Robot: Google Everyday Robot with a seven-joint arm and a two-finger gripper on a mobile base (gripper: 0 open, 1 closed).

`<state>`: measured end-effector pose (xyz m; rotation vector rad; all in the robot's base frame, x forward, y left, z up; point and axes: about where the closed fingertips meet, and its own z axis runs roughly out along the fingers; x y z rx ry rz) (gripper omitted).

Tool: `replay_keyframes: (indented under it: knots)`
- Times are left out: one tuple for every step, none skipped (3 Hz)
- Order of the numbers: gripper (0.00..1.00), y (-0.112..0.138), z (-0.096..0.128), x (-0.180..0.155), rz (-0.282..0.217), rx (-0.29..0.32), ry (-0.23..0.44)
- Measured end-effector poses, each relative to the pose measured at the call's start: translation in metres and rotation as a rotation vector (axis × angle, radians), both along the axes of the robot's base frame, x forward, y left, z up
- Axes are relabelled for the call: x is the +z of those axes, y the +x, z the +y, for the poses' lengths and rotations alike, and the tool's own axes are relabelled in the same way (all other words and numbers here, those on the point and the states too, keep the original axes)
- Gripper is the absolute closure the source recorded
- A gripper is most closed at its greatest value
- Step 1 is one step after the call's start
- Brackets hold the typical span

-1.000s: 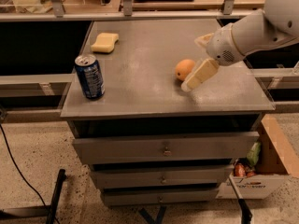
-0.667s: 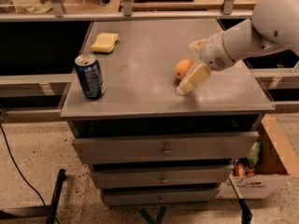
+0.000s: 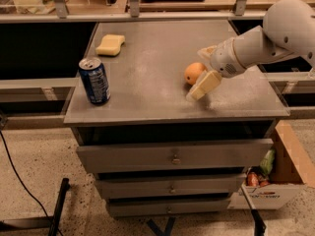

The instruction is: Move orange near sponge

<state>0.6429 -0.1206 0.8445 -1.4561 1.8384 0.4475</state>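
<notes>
The orange (image 3: 193, 73) sits on the grey cabinet top (image 3: 147, 73), right of centre. My gripper (image 3: 197, 74) reaches in from the right and is open. One cream finger (image 3: 204, 85) lies in front of the orange and the other finger (image 3: 206, 50) shows behind it, so the orange is between them. I cannot tell whether the fingers touch it. The pale yellow sponge (image 3: 110, 44) lies at the far left of the top, well away from the orange.
A blue soda can (image 3: 94, 80) stands upright near the front left edge. The cabinet has closed drawers (image 3: 172, 154) below. A cardboard box (image 3: 275, 181) with items stands on the floor at the right. A rail and shelves run behind the cabinet.
My gripper has shifted slightly left and forward around the orange. The far finger now shows behind it. The orange, can and sponge have not moved.
</notes>
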Motion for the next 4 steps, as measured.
replay_keyframes:
  knots:
    - [0.18, 0.0035, -0.0001, -0.0044, 0.013, 0.003, 0.009]
    - [0.42, 0.0051, 0.001, -0.006, 0.019, 0.008, 0.011]
    - [0.65, 0.0065, 0.0013, -0.0058, 0.023, 0.01, 0.008]
    - [0.88, 0.0065, 0.0037, -0.0076, 0.026, 0.014, 0.009]
